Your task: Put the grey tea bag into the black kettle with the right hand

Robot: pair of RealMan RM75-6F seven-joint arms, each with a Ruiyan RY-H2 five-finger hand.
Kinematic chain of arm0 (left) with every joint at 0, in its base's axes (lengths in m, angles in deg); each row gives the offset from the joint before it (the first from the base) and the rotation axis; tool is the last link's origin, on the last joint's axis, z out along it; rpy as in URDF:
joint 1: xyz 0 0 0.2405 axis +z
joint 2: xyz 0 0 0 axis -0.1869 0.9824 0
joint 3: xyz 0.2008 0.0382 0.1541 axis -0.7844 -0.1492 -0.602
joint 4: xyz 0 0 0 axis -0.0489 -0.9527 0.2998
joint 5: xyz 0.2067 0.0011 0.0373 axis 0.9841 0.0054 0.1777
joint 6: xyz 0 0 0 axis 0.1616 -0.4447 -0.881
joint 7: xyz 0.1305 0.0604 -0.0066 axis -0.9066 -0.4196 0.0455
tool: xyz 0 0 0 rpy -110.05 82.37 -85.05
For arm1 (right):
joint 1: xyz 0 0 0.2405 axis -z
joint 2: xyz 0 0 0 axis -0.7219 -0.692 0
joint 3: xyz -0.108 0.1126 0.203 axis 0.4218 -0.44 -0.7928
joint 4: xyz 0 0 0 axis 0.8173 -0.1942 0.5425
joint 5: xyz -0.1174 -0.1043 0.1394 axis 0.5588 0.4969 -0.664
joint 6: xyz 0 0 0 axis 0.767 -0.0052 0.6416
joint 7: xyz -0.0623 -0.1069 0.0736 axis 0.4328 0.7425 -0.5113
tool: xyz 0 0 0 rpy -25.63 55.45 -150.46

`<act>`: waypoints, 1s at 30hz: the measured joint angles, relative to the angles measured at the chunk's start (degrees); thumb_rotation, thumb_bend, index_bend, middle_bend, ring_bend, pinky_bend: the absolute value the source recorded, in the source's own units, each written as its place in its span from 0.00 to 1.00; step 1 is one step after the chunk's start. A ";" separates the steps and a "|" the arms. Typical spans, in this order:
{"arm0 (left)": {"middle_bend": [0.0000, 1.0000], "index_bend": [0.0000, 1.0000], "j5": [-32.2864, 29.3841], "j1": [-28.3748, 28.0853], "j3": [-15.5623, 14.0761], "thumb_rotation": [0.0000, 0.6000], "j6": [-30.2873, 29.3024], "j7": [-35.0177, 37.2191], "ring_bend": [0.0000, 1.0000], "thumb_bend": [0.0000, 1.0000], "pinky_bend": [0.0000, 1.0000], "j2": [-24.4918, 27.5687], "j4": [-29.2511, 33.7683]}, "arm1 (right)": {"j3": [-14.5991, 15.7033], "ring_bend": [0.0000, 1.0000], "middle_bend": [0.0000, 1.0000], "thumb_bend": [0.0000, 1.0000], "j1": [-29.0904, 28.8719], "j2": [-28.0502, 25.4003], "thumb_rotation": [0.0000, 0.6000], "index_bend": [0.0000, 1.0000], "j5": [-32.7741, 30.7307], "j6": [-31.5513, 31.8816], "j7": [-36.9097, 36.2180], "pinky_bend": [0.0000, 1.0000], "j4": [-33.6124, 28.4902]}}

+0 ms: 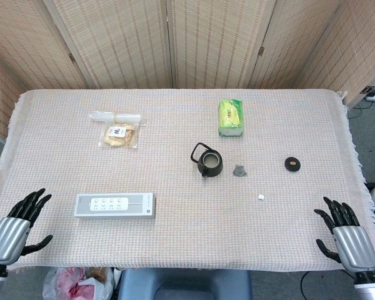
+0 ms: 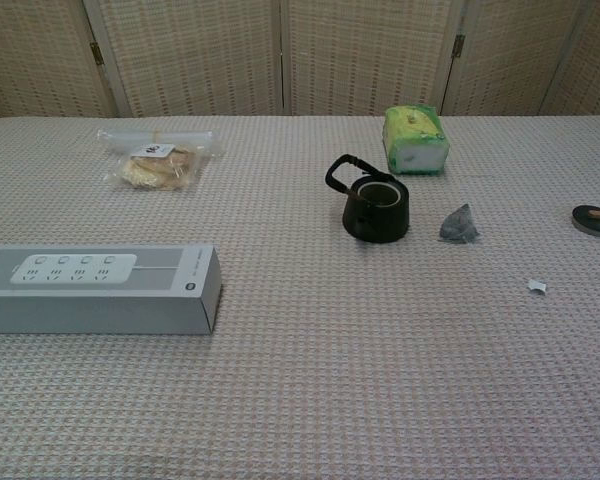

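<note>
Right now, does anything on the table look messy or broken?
Nothing looks broken or spilled. The round black kettle stands upright without its lid; the small round black lid lies apart, and a tiny white scrap lies loose on the cloth.

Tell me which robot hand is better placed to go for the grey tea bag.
The right robot hand. The grey tea bag lies just right of the black kettle, on the right half of the table. The left robot hand is held open above the near left corner, to the left of the power strip box.
</note>
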 measured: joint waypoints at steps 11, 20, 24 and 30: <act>0.00 0.00 -1.60 -1.17 0.59 1.00 2.07 0.62 0.00 0.27 0.18 0.11 0.32 | -2.10 0.00 0.00 0.23 -2.36 2.24 1.00 0.20 -1.75 -3.15 -0.88 0.00 2.41; 0.00 0.00 -1.86 -0.87 0.56 1.00 1.34 3.80 0.00 0.27 0.18 0.99 -0.21 | -5.90 0.00 0.00 0.33 -11.34 4.36 1.00 0.29 -6.14 -17.14 -2.09 0.00 5.59; 0.00 0.00 -1.58 -1.03 0.48 1.00 1.43 4.75 0.00 0.27 0.18 1.21 -0.39 | -8.52 0.00 0.00 0.35 -16.31 8.07 1.00 0.38 -9.36 -22.13 -2.87 0.00 9.91; 0.00 0.00 -1.46 -1.32 0.26 1.00 1.95 6.45 0.00 0.27 0.18 1.69 -0.72 | -10.53 0.00 0.00 0.35 -19.60 11.41 1.00 0.38 -14.45 -26.96 -2.29 0.00 12.39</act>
